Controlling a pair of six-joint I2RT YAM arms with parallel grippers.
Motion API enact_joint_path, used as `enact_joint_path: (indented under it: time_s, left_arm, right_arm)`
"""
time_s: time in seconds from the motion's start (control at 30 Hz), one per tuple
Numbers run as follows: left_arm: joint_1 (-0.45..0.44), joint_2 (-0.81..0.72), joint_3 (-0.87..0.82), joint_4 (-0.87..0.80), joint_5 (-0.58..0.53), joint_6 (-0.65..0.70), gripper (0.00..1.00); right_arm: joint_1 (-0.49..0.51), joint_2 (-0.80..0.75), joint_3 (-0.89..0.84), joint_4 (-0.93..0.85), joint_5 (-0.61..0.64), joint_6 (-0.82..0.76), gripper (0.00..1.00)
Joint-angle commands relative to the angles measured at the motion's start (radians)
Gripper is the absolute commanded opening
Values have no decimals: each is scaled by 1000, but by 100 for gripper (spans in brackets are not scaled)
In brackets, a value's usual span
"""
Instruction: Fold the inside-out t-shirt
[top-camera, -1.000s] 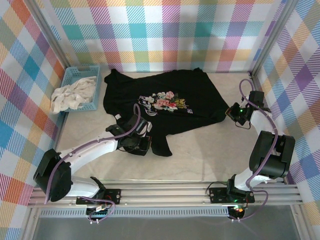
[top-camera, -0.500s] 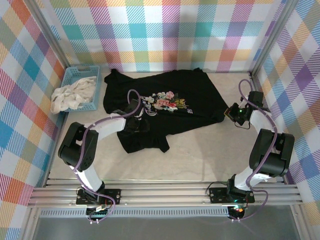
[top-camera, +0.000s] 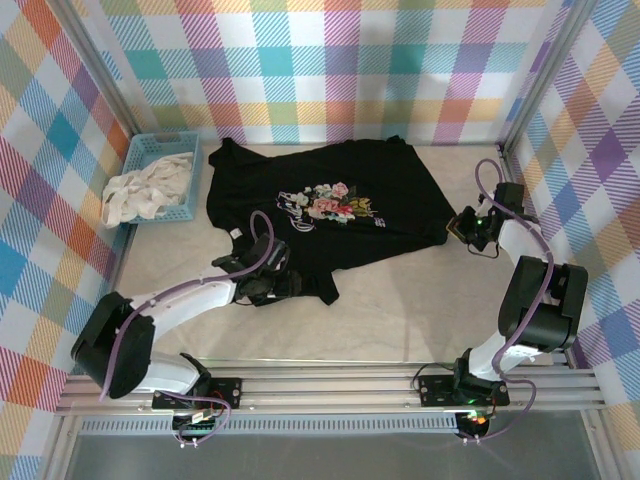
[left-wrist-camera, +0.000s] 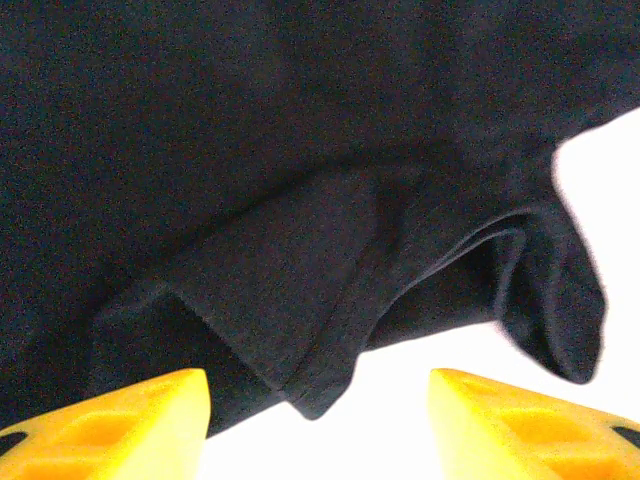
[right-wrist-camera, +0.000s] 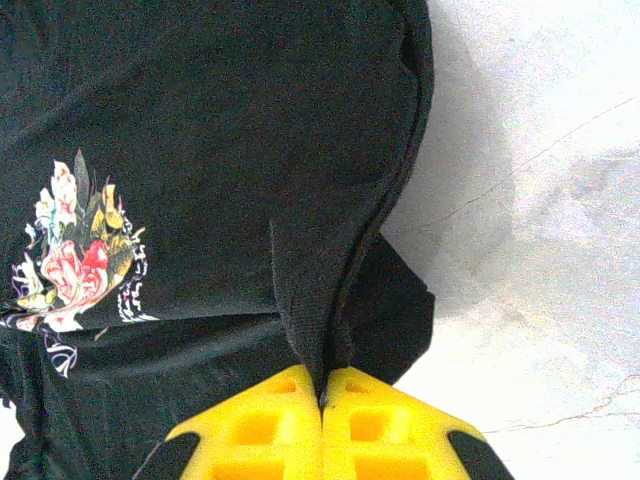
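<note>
1. A black short-sleeved cloth t-shirt (top-camera: 400, 185) lay spread over the far middle of the pale marbled table (top-camera: 400, 310). Its small multicoloured print (top-camera: 330, 205) faced up near the shirt's centre.
2. The shirt's near-left part was bunched into loose folds, and a dark flap reached toward the near edge of the table.
3. The left end effector (top-camera: 283, 285) sat at that bunched part. In its wrist view the yellow fingers (left-wrist-camera: 110, 425) stood well apart. A folded hem lay just ahead of them and nothing was clamped between them.
4. The right end effector (top-camera: 460, 228) sat at the shirt's right edge. In its wrist view the yellow fingers (right-wrist-camera: 270, 430) were pressed together on a narrow ridge of black fabric pulled up from the cloth. The rest of the shirt lay flat beyond, with bare table to its right.
5. A blue plastic lattice basket (top-camera: 165, 138) stood at the far-left corner, just beside the shirt's left side. It held a crumpled white-cream cloth (top-camera: 140, 190) that spilled over its near-left rim.
</note>
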Motion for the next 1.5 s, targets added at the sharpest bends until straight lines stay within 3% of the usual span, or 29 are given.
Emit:
enact_joint_path:
  time_s: [0.0,0.2,0.53,0.7,1.0,1.17,1.47]
  left_arm:
    - [-1,27,-7,33,36,-38,59]
    - [-1,90,6,77,48,-27,56]
    - [-1,112,3,110,57,-33,33]
    - [0,106,4,111,47,-27,28]
    - [-1,64,2,100,12,-16,9]
    - [10,-67,25,17,-77,25,0]
    - [65,-441,233,-148,-293,134,0]
  right_arm:
    - [9,3,3,6,-17,-19,4]
    - [8,0,3,4,-17,-20,4]
    - [9,5,4,4,-14,-22,4]
    - [8,5,5,0,-11,-25,4]
    - [9,7,6,-1,-11,-26,4]
    - [9,-30,6,-8,8,-35,4]
    - [9,-299,17,22,31,-37,2]
